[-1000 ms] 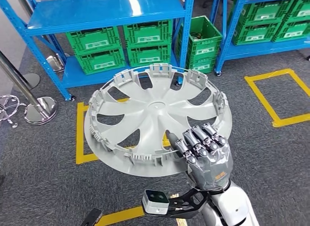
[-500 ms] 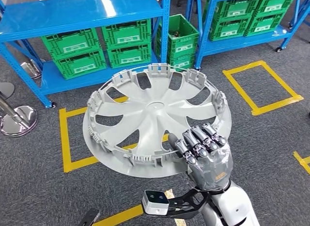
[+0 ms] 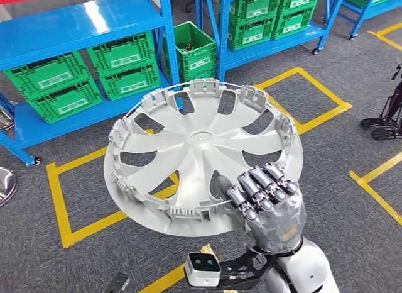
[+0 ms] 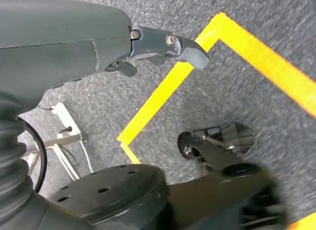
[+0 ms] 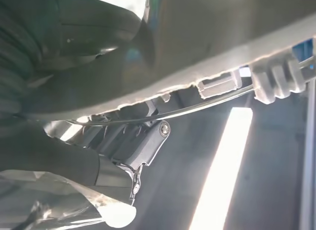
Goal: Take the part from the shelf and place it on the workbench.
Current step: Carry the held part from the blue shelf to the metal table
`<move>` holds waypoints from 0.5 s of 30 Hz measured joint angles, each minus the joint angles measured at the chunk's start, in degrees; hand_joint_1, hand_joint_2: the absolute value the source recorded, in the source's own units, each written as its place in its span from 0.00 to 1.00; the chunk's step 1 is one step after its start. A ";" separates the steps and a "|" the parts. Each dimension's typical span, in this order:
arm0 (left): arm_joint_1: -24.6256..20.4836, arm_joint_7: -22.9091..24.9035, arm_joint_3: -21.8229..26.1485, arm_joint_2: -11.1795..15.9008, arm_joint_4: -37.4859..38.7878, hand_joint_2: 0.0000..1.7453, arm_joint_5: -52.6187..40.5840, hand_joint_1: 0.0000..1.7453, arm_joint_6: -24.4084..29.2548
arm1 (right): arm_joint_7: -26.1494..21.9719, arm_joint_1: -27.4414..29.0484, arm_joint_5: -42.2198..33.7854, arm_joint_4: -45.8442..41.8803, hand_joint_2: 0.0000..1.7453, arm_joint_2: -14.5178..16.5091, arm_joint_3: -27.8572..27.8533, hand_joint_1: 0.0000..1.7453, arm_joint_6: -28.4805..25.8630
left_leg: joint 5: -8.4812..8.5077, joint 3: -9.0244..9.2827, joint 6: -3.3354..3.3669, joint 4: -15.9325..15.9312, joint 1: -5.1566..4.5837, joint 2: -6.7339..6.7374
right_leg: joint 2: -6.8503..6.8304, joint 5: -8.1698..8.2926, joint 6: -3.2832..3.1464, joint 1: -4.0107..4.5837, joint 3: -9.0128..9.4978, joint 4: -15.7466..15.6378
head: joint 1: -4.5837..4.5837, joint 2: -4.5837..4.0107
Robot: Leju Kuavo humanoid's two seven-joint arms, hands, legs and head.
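grey wheel cover held over the taped floor by the right hand

the right hand (image 3: pixel 267 208) grips the near right rim of a large round grey plastic wheel cover (image 3: pixel 199 148) with curved spokes and clip tabs round its edge. its dark fingers (image 3: pixel 258 186) curl over the top of the rim, and the thumb reaches in beside a spoke opening, so the cover is pinched at that edge. the cover lies almost flat, inner side up, tilted a little, in the air above the grey carpet floor (image 3: pixel 331 180). in the right wrist view the pale rim of the cover (image 5: pixel 223 52) runs across the hand, with a thin wire ring and clip tabs along it.

the left hand (image 4: pixel 164 45) hangs over the carpet in the left wrist view; its grey thumb points out straight and one dark fingertip shows beneath it, with nothing in it, but i cannot tell how far the fingers are spread.

below the cover, yellow tape lines (image 3: pixel 59 205) mark rectangles on the carpet. beyond it stand blue metal shelf racks (image 3: pixel 85 19) with green plastic crates (image 3: pixel 123 63) on the lower levels, and a stack of green crates (image 3: pixel 192 48) on the floor between two racks. the legs and feet of a black robot stand at the right edge.
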 joint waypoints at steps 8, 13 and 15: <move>0.27 -0.04 1.03 -0.02 0.02 1.00 1.76 0.00 0.67 | -1.73 0.51 0.00 -4.79 1.00 0.23 0.15 1.00 -0.05 | 1.88 2.34 2.16 -6.63 0.07 0.39 | -1.05 -2.39 2.52 -0.16 -3.99 4.77 | 0.50 0.00; 1.54 -0.13 2.79 0.26 0.02 1.00 4.57 0.00 1.07 | -4.61 1.19 0.00 -7.83 1.00 0.40 0.14 1.00 -0.04 | 1.81 2.22 2.64 -6.62 -0.75 4.18 | -4.27 -6.20 2.46 0.00 -8.01 15.44 | 0.84 0.00; 1.70 -0.19 3.27 0.35 0.02 1.00 4.91 0.00 1.64 | -5.55 1.33 -0.01 -9.26 1.00 0.69 0.05 1.00 -0.04 | 1.74 2.31 2.63 -6.62 -0.94 5.36 | -5.98 -2.88 1.88 0.31 -3.79 8.05 | 0.85 0.00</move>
